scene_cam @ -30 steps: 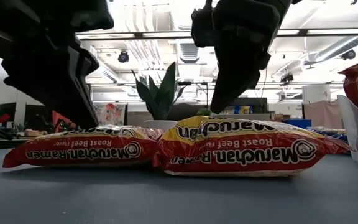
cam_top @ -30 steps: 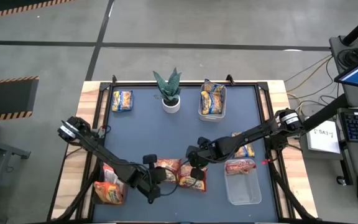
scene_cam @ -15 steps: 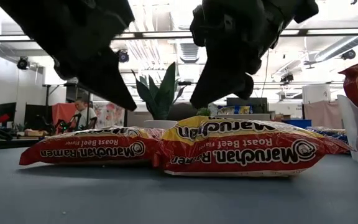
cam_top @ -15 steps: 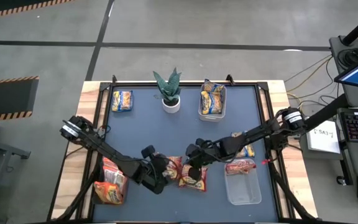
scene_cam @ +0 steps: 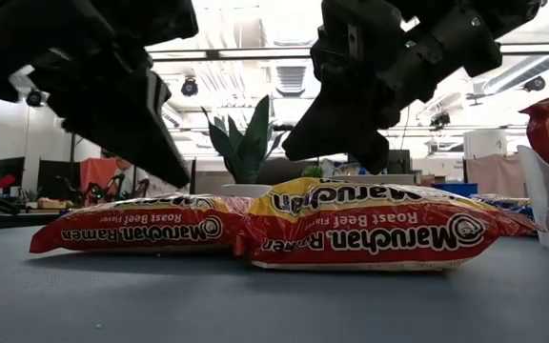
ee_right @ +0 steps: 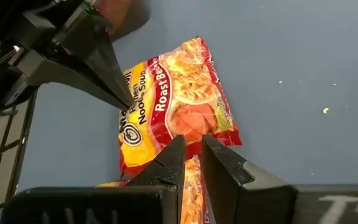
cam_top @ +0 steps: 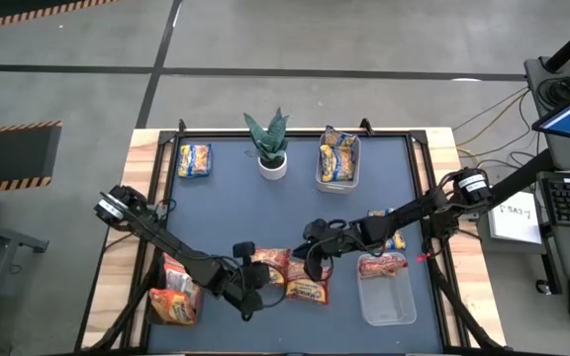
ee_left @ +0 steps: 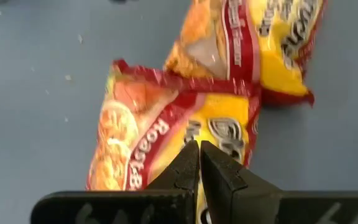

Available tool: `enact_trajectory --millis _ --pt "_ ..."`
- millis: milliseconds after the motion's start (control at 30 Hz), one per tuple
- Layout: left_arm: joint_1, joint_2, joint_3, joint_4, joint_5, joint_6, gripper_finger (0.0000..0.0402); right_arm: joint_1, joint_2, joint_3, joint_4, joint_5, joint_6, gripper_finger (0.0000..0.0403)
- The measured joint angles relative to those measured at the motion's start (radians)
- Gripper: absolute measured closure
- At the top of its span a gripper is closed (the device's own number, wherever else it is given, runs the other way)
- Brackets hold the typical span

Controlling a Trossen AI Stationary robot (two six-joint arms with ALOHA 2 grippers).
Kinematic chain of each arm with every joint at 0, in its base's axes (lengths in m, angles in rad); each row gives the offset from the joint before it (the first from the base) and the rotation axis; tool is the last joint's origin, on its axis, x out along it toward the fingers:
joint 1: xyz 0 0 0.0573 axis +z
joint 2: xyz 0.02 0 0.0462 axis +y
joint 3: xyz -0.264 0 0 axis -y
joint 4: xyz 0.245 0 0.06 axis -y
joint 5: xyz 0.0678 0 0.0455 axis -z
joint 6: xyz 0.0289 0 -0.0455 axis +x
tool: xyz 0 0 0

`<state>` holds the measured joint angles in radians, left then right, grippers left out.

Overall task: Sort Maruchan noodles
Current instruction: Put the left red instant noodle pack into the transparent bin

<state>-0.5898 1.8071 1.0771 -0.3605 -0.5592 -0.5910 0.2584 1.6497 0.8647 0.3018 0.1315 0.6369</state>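
Over 2 touching packets (cam_top: 290,275) at the desk's (cam_top: 226,213) front, I hover both grippers, left (ee_left: 199,163) and right (ee_right: 191,163), left jaws shut, right slightly open, both empty, likely to nudge them apart.

An open lab-like workspace: ceiling light strips (scene_cam: 255,52), desks with monitors (scene_cam: 12,173), taped concrete floor (cam_top: 265,49).

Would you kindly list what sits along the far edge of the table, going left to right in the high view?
Yellow-and-blue noodle packet → potted plant → clear bin with yellow-and-blue packets in it.
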Motion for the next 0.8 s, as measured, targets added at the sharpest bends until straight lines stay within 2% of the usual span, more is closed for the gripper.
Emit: enact_trajectory --millis 167,367,467,533,567,667,733,800 --pt "0.013 0.027 -0.006 0.004 -0.101 -0.047 0.0402 0.000 0.000 -0.001 0.008 0.000 0.000 0.0360" --pt "0.062 0.072 -0.006 0.001 -0.336 -0.270 0.0402 0.001 0.000 0.021 0.033 0.000 0.000 0.0360" --pt "0.073 0.047 -0.006 -0.005 -0.374 -0.240 0.0402 0.001 0.000 0.032 0.037 -0.001 0.000 0.0360" --pt "0.065 0.015 -0.006 -0.002 -0.340 -0.116 0.0402 0.001 0.000 0.032 0.033 -0.001 0.000 0.0360" --pt "0.059 -0.003 -0.006 0.001 -0.287 -0.039 0.0402 0.001 0.001 0.032 0.031 -0.001 0.000 0.0360" --pt "0.047 -0.026 -0.006 0.027 -0.051 0.163 0.0402 0.001 0.001 0.032 0.033 -0.001 0.000 0.0360" --pt "0.046 -0.024 -0.007 0.031 0.071 0.199 0.0402 0.001 0.001 0.032 0.032 -0.001 0.000 0.0360" --pt "0.046 -0.014 -0.008 0.038 0.090 0.186 0.0402 0.001 0.001 0.032 0.032 -0.001 -0.001 0.0360"
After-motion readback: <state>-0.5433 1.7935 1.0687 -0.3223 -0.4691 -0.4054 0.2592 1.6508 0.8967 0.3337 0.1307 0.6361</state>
